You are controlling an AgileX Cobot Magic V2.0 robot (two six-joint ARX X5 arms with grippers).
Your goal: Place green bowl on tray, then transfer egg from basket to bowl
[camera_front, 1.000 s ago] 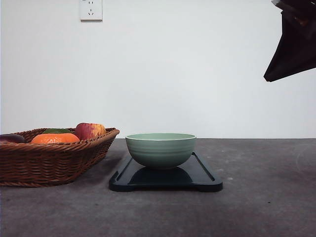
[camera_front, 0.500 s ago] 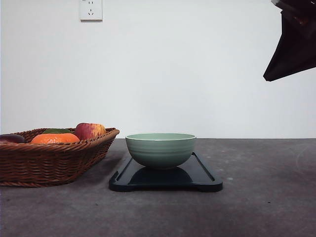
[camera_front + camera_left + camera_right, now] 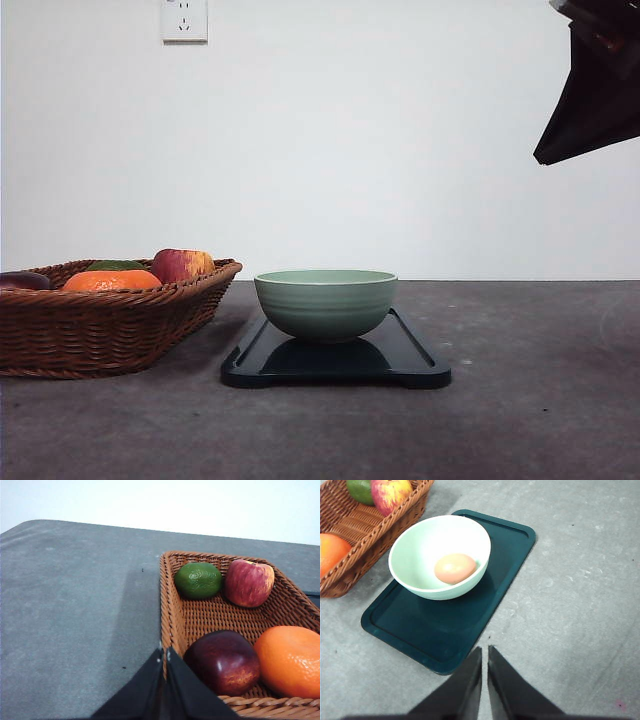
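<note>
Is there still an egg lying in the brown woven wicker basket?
No: the brown woven wicker basket holds just four fruits, while the egg lies inside the pale green ceramic bowl.

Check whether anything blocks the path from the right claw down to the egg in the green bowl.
Nothing visible does. The egg lies uncovered in the green bowl on the tray, and the shut right claw has only open space toward it.
</note>
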